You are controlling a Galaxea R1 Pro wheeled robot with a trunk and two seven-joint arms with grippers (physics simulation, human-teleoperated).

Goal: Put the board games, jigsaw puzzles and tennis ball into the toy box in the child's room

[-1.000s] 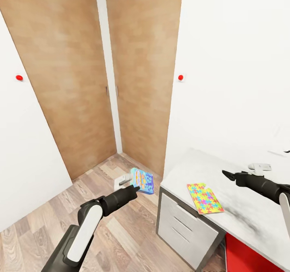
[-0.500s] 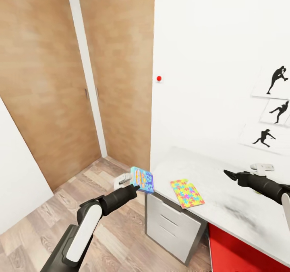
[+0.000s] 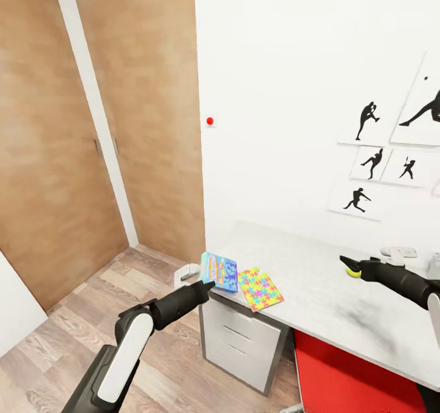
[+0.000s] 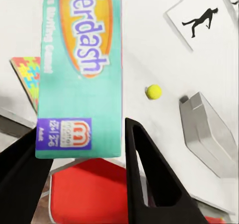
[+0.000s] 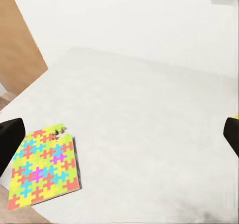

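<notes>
Head view: the left gripper (image 3: pixel 206 285) holds the blue board game (image 3: pixel 219 272) above the table (image 3: pixel 318 291) at its left end, the box standing nearly upright on its edge, long axis roughly vertical. Just beside it a jigsaw puzzle (image 3: pixel 260 288) lies flat at the table's front left corner, one corner reaching past the front edge. The right gripper (image 3: pixel 346 262) hangs over the middle of the grey top; whether its fingers stand apart cannot be told here. The tennis ball (image 3: pixel 352 272) peeks out just behind its tip. White drawers (image 3: pixel 235 344) sit under the left end, and silhouette posters (image 3: pixel 366 120) hang on the wall behind.

Left wrist view: both black fingers (image 4: pixel 149 179) are clamped on the teal-sided board game (image 4: pixel 79 69), whose long axis runs straight out from the jaws, lettering along it. Past the box, the tennis ball (image 4: pixel 153 91) rests alone on the table, well apart from a light-grey bin, the toy box (image 4: pixel 209 134), seen end-on. An edge of the jigsaw puzzle (image 4: pixel 27 77) shows behind the box.

Right wrist view: the two fingertips (image 5: pixel 11 139) stand wide apart at opposite sides, nothing between them. The jigsaw puzzle (image 5: pixel 42 165) lies flat at the table's (image 5: pixel 149 114) corner, skewed to its edges.
</notes>
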